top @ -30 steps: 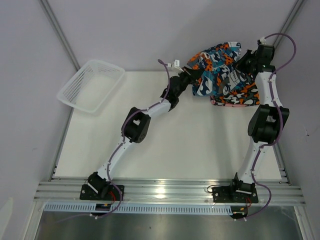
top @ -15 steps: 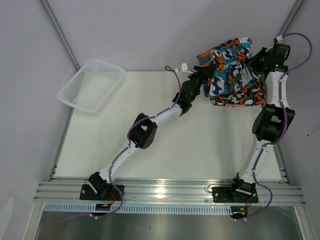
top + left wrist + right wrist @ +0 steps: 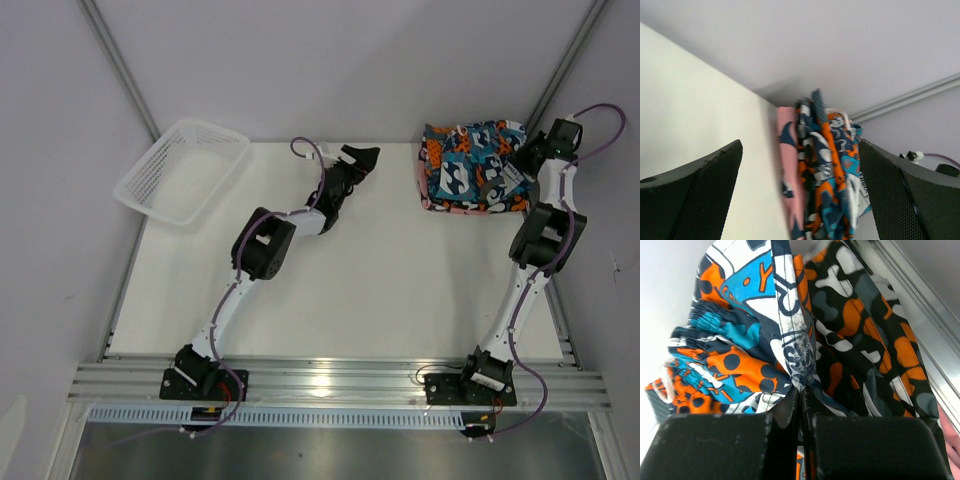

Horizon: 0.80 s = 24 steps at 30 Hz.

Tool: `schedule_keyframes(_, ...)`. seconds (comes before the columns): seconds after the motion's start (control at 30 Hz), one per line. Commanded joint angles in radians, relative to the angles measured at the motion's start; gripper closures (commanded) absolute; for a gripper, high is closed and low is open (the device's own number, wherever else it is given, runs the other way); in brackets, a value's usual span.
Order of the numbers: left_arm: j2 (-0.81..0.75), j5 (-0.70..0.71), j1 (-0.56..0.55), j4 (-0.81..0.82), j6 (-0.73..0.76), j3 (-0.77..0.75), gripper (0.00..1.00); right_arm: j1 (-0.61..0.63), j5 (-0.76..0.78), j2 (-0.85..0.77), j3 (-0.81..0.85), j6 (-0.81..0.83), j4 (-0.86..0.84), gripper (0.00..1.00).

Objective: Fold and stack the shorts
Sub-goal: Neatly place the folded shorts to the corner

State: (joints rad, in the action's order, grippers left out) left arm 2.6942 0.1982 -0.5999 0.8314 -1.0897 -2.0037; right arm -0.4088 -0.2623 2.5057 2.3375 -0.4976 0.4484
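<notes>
The shorts (image 3: 470, 168) lie stacked at the back right of the table, the teal-navy pair on top and a pink edge (image 3: 440, 205) showing underneath. My left gripper (image 3: 362, 157) hangs open to the left of the stack, apart from it. In the left wrist view the pile stands edge-on between the open fingers: pink shorts (image 3: 789, 165), black shorts (image 3: 812, 170), teal shorts (image 3: 850, 190). My right gripper (image 3: 525, 160) sits at the stack's right edge. In the right wrist view it (image 3: 802, 392) is shut on a fold of the teal shorts (image 3: 740, 340), beside the black shorts (image 3: 865, 350).
A white mesh basket (image 3: 185, 170) stands at the back left corner. The grey back wall rises right behind the stack, and a metal rail (image 3: 560, 310) runs along the table's right edge, close to the right arm.
The teal shorts, held up by both grippers a second ago, now lie flat on the stack. My left gripper opened, let go and drew back left. The right gripper moved right with its hold.
</notes>
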Motion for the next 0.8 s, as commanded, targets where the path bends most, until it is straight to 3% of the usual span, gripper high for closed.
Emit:
schedule_keyframes(0.0,-0.206,-0.066,0.009,0.136,0.022,0.103,0.01,-0.018,0.092,-0.028,-0.019,-0.058,0.0,1.0)
schedule_keyframes(0.03,-0.224,-0.068,0.011,0.152,0.028,0.12,0.01,-0.018,0.109,-0.039,-0.05,-0.055,-0.005,0.95)
schedule_keyframes(0.07,-0.258,-0.069,0.014,0.158,0.042,0.132,0.01,-0.018,0.115,-0.048,-0.053,-0.053,-0.01,0.78)
schedule_keyframes(0.1,-0.273,-0.072,0.015,0.16,0.05,0.16,0.01,-0.018,0.107,-0.047,-0.047,-0.044,-0.011,0.39)
schedule_keyframes(0.17,-0.3,-0.086,0.015,0.152,0.085,0.184,0.01,-0.018,0.097,-0.035,0.024,-0.033,0.042,0.26)
schedule_keyframes(0.43,-0.479,-0.108,0.031,0.098,0.186,0.302,0.01,-0.002,0.173,-0.215,0.025,0.069,0.061,0.2)
schedule_keyframes(0.57,-0.612,-0.102,0.045,0.055,0.243,0.44,0.01,0.005,0.207,-0.356,-0.042,0.109,0.049,0.19)
schedule_keyframes(0.7,-0.776,-0.045,0.064,-0.038,0.298,0.581,0.01,0.059,0.311,-0.551,-0.194,0.221,-0.025,0.02)
schedule_keyframes(0.77,-0.879,-0.049,0.081,-0.081,0.327,0.614,0.01,0.096,0.276,-0.669,-0.297,0.257,-0.082,0.0)
